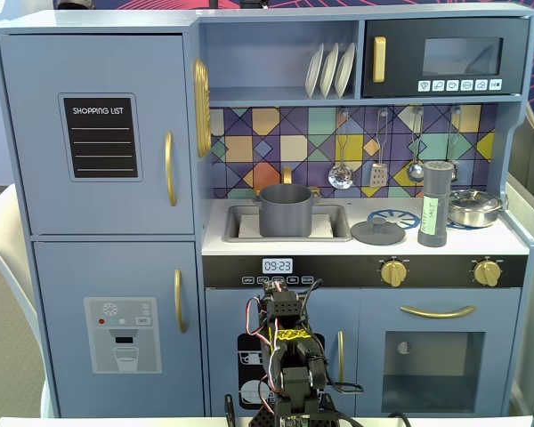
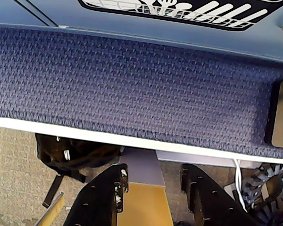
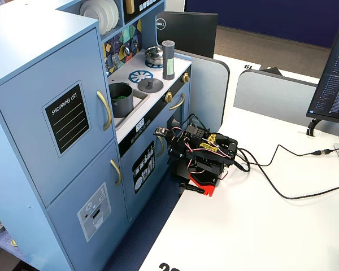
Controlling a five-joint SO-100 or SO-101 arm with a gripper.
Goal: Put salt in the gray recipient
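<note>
Nothing begun: the empty hand, fingers apart, hangs folded low, so it must first rise toward the tall slim gray cylindrical salt shaker on the counter.

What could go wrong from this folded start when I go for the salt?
1. The salt is tall and slim, so a glancing touch might tip it.
2. It stands close beside the steel pan and the flat lid, leaving little room for the claw.
3. The arm is folded low, below the counter; lifting could brush the counter edge.
</note>
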